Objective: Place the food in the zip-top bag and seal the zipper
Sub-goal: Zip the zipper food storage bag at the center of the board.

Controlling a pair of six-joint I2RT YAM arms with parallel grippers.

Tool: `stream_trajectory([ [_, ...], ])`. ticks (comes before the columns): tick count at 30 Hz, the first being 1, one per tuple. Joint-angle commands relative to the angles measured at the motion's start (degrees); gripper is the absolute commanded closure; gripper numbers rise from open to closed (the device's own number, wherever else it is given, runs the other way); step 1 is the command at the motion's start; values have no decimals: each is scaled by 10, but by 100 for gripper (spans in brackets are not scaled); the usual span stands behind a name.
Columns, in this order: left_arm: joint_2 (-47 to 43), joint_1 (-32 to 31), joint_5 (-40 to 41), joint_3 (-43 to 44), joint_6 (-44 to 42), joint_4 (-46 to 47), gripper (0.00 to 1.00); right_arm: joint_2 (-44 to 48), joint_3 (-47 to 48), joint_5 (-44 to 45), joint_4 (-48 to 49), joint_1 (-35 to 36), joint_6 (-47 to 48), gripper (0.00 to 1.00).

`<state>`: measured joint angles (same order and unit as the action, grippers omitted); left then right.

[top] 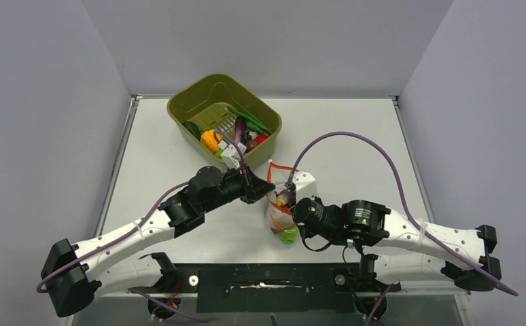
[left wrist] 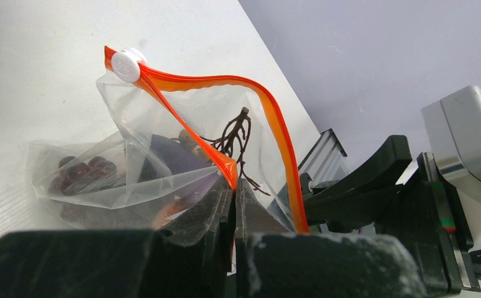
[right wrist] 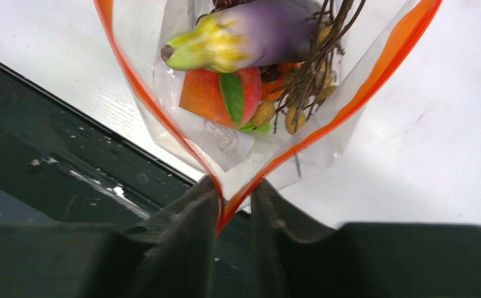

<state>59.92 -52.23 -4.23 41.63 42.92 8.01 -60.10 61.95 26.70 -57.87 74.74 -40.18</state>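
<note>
The zip-top bag (top: 278,212) stands between my two grippers, with its mouth open. Its red-orange zipper (left wrist: 207,82) carries a white slider (left wrist: 128,65) at the far end. My left gripper (left wrist: 233,186) is shut on one lip of the zipper; it also shows in the top view (top: 264,190). My right gripper (right wrist: 233,197) is slightly open, and the zipper's joined end (right wrist: 224,210) lies between its fingers. In the bag are a purple eggplant (right wrist: 250,31), an orange fruit (right wrist: 207,93), a grape stem (right wrist: 316,56), dark grapes (left wrist: 79,171) and a green fruit (top: 287,234).
The olive-green tub (top: 199,95) stands at the back, just beyond the left gripper. It holds an orange pepper (top: 209,139), green beans (top: 248,119), an eggplant (top: 239,126) and a red piece (top: 261,138). The table's dark front rail (right wrist: 51,167) lies under the right gripper.
</note>
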Motion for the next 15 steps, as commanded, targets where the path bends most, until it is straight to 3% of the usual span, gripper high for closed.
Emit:
stream_trajectory([
  [1, -15, -4, 13, 28, 1, 51, 100, 50, 10, 49, 13, 7, 29, 93],
  [3, -18, -4, -1, 30, -28, 58, 95, 77, -6, 39, 29, 7, 49, 100],
  [4, -21, -4, -18, 30, -62, 63, 82, 91, -14, 36, 32, 6, 55, 100],
  [6, -33, -4, -77, 30, -174, 61, 66, 114, -26, 33, 35, 7, 66, 100],
  [8, -54, -3, -110, 30, -299, 20, 58, 136, -34, 26, 44, 6, 77, 100],
  [13, -107, 13, -173, 12, -566, -91, 51, 188, -53, -16, 111, 7, 159, 100],
  [15, -121, 27, -198, 11, -617, -116, 48, 194, -51, -19, 117, 6, 185, 100],
])
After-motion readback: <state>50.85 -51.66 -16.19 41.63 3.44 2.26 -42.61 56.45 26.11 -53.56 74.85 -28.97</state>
